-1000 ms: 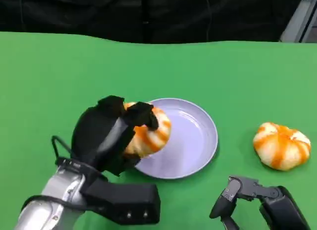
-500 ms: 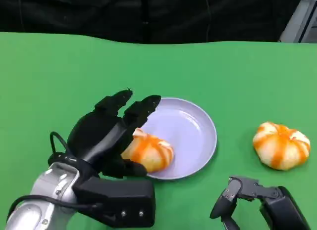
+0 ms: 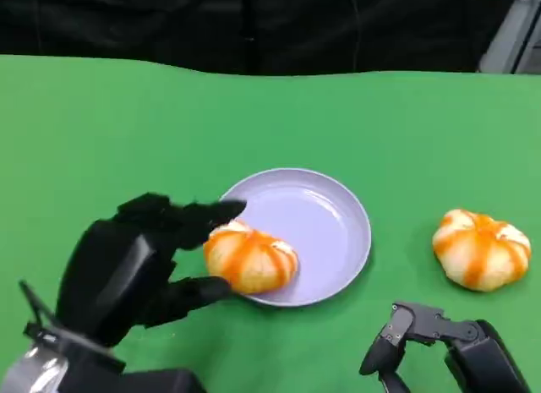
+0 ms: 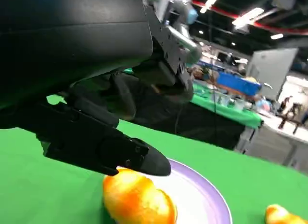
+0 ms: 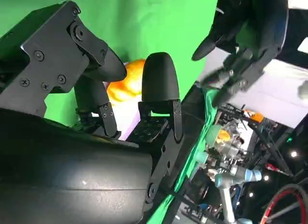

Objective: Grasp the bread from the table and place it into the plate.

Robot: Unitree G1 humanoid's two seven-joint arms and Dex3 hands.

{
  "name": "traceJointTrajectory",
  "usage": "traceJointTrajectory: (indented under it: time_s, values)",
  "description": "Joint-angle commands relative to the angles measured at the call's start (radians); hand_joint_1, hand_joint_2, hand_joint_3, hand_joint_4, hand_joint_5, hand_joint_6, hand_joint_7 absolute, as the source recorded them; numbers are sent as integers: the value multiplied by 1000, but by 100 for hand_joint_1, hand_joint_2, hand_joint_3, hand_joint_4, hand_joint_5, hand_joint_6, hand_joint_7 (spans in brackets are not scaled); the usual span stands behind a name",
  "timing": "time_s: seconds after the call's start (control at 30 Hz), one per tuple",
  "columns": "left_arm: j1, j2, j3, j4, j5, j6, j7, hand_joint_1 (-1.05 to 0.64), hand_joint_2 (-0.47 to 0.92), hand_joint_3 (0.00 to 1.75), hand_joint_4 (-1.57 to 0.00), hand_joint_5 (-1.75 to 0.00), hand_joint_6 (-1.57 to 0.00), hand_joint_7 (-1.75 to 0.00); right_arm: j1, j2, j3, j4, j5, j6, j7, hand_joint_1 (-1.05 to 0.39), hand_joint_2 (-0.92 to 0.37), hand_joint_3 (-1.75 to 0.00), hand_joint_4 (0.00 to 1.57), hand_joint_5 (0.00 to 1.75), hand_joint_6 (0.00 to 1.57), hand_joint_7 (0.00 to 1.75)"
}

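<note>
An orange-and-white striped bread (image 3: 250, 259) lies on the near-left part of the lavender plate (image 3: 330, 209), overlapping its rim. My left hand (image 3: 139, 266) is just left of it, fingers spread and holding nothing; its fingertips (image 3: 221, 211) reach close to the bread. In the left wrist view the same bread (image 4: 137, 201) sits on the plate (image 4: 204, 197) below my outstretched fingers (image 4: 108, 148). A second striped bread (image 3: 480, 248) lies on the table to the right. My right hand (image 3: 427, 338) is low at the near right edge, empty, below that second bread.
The green table (image 3: 110, 131) stretches wide behind and to the left of the plate, ending at a dark backdrop. A grey post (image 3: 511, 30) stands at the far right corner. In the right wrist view a bread (image 5: 126, 84) peeks past my right fingers (image 5: 160, 84).
My left hand has let go of the bread, which now rests on the plate's near-left edge. The hand has opened and drawn back to the left. The right hand has not moved.
</note>
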Motion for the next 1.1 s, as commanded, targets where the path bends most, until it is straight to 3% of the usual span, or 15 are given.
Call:
traceJointTrajectory:
  time_s: [0.03,0.2,0.3,0.33,0.4,0.43,0.53,0.83,0.87,0.93,1.1]
  values:
    - [76,-19,50,-14,-77,-112,75,-31,92,8,-64,-128,-80,-37,0,-15,-10,-3,14,-1,2,2,-28,-138,78,159,83,123]
    - [83,-33,67,6,-81,-158,81,-28,92,7,-65,-132,-75,-52,-3,-15,-12,2,13,-2,2,2,-29,-137,78,158,83,123]
    - [170,-100,74,33,-193,-208,99,-16,89,8,-68,-142,-78,-68,-8,-17,-15,10,12,-12,0,4,-28,-138,79,158,83,123]
    - [187,-117,77,45,-227,-232,103,-8,80,25,-70,-142,-77,-83,-6,-17,-15,6,19,-7,4,4,-28,-137,78,158,83,123]
    - [202,-139,85,63,-272,-264,94,0,51,86,-74,-144,-77,-99,-4,-18,-13,1,29,-3,11,2,-29,-136,78,157,83,122]
    - [205,-145,89,67,-282,-273,88,2,42,105,-75,-145,-78,-104,-4,-19,-13,1,32,-3,12,2,-29,-135,78,157,83,122]
    - [220,-163,97,76,-330,-287,67,6,36,128,-82,-149,-83,-112,-8,-21,-16,5,23,-14,10,3,-29,-135,78,156,82,122]
    - [259,-216,97,87,-536,-272,-63,6,44,134,-85,-157,-80,-132,-2,-27,-22,-3,30,-12,17,2,-29,-136,78,156,83,121]
    - [266,-220,97,98,-565,-272,-83,6,47,130,-83,-165,-77,-145,1,-27,-23,-6,29,-12,16,3,-29,-136,78,157,83,121]
    - [277,-230,99,105,-614,-261,-116,7,49,127,-81,-172,-74,-154,6,-29,-24,-13,33,-9,17,2,-30,-134,78,157,83,122]
    - [274,-247,117,122,-640,-269,-154,4,50,127,-81,-175,-71,-159,10,-34,-25,-17,42,-10,22,4,-31,-132,78,158,83,122]
